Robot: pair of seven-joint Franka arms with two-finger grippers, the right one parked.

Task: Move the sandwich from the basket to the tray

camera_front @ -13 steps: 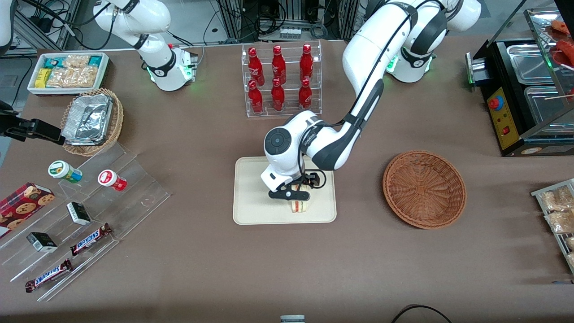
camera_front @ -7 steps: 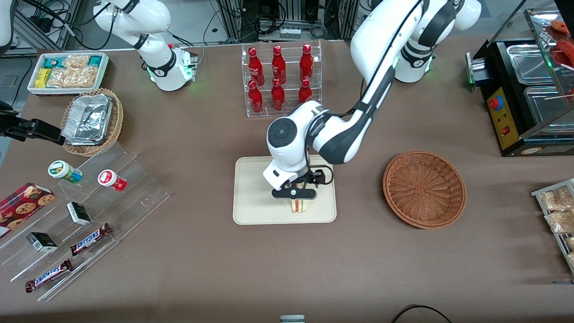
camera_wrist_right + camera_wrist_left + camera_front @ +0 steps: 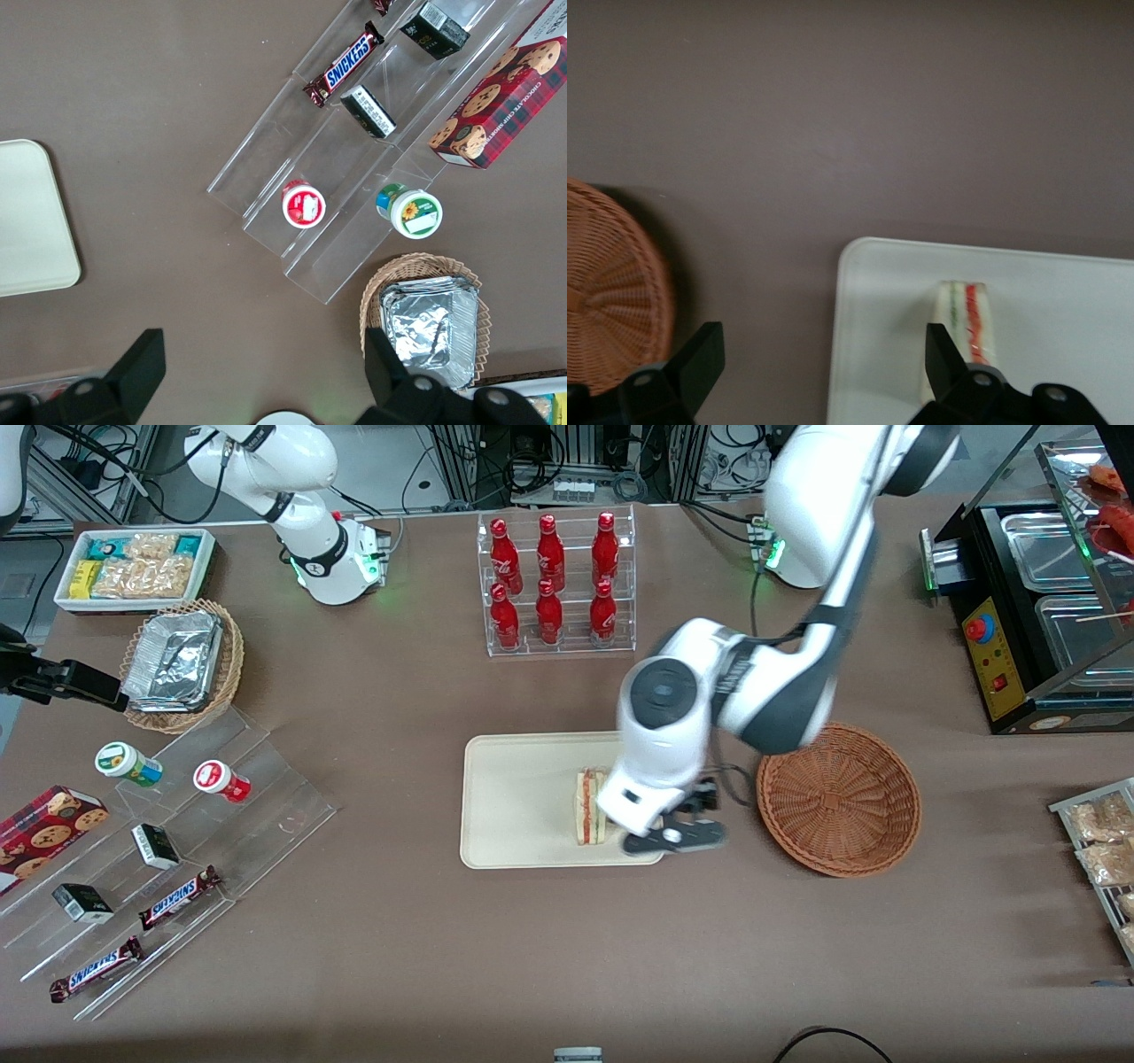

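Note:
The sandwich (image 3: 588,808) lies on the cream tray (image 3: 514,806), near the tray end closest to the basket, its red and green filling showing. It also shows in the left wrist view (image 3: 964,310) on the tray (image 3: 1063,328). The reddish-brown wicker basket (image 3: 838,798) stands empty beside the tray toward the working arm's end; its rim shows in the left wrist view (image 3: 607,283). My gripper (image 3: 673,839) hangs open and empty above the tray's edge, between sandwich and basket, raised off the table. Its black fingers (image 3: 700,359) stand wide apart.
A clear rack of red bottles (image 3: 554,584) stands farther from the camera than the tray. A tan basket with foil trays (image 3: 182,664), a snack bin (image 3: 133,567) and acrylic steps with candy bars (image 3: 177,841) lie toward the parked arm's end. A food warmer (image 3: 1036,602) stands at the working arm's end.
My gripper has let go of the sandwich, lifted and moved off it toward the basket. The sandwich stays on the tray, now uncovered.

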